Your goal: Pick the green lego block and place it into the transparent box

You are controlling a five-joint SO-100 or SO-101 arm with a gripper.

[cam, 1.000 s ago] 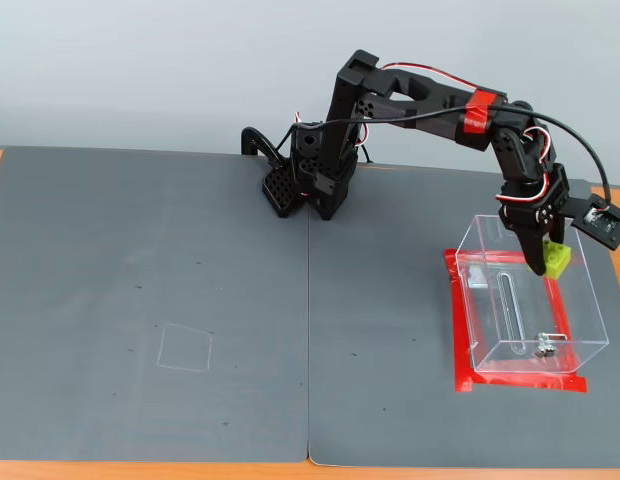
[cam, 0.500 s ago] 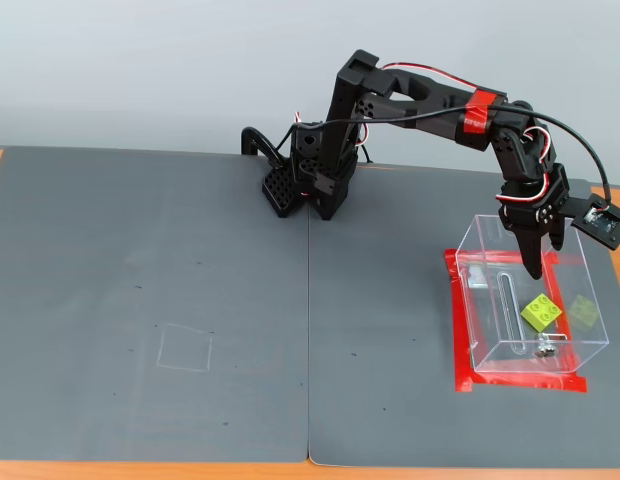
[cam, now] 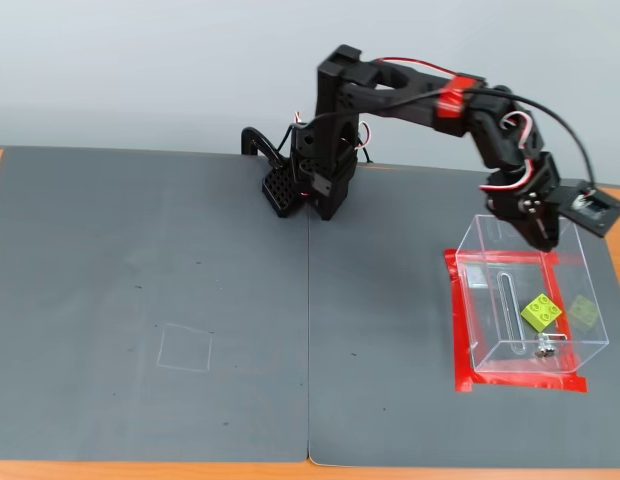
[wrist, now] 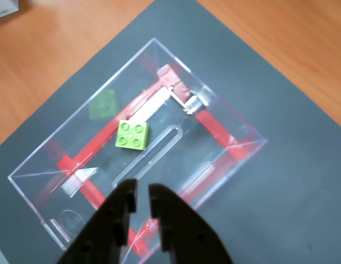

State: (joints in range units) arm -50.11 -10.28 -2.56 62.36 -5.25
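I am watching the black two-finger gripper [wrist: 143, 190] hanging over the rim of the clear plastic box with see-through walls [wrist: 225, 118], and in the wrist view its fingers are standing slightly apart with only a narrow gap between the tips and nothing held between them. The small lime-green square lego block with four round studs [wrist: 132, 134] is lying inside the box on its floor, studs up, just beside the long rounded slot [wrist: 151, 154] in the floor; a fainter green patch to its left is looking to me like a reflection in the plastic, though I cannot be sure from this angle. A small metal latch [wrist: 188, 102] is showing at the far side of the box. In the fixed view the box [cam: 470, 300] is sitting on a red tape outline [cam: 458, 330] at the right of the dark grey mat [cam: 140, 260], which is covering most of the wooden worktop [cam: 90, 470]. The block [cam: 542, 311] is resting low in the right half of the box, and the gripper [cam: 543, 238] is hovering above the box's far rim, apart from the block. The black arm [cam: 410, 95] is reaching over from its base [cam: 315, 175] at the back edge of the mat. A faint square outline [cam: 185, 348] is marked on the left part of the mat, well apart from the box.
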